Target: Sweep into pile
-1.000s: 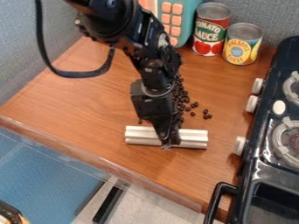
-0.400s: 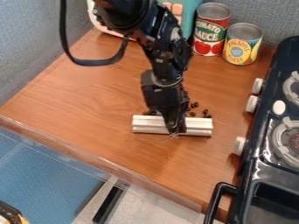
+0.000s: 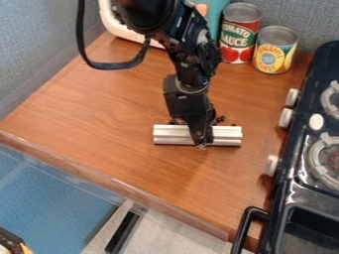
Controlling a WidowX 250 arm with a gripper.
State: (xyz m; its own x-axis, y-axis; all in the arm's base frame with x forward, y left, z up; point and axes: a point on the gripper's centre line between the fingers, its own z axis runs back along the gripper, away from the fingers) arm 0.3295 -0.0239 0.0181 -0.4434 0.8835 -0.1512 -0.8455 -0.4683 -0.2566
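Observation:
The black gripper (image 3: 201, 141) hangs down over the middle of the wooden surface, shut on a silver ribbed bar (image 3: 227, 135) near its centre. The bar lies crosswise, its long side roughly level in the view. Several dark beans (image 3: 220, 119) show just behind the bar, on the side away from the front edge, to the right of the gripper. A few more dark bits lie behind the bar's left half. The arm hides the area farther back.
A tomato sauce can (image 3: 240, 32) and a pineapple can (image 3: 275, 49) stand at the back right. A toy stove (image 3: 289, 168) with knobs lines the right side. Behind the arm is a white and teal toy (image 3: 112, 22). The wooden surface's front edge (image 3: 119, 182) slopes down rightward.
The gripper and bar have moved back toward the cans and slightly right. The beans once spread beside the arm are now mostly hidden by it, with fewer showing behind the bar.

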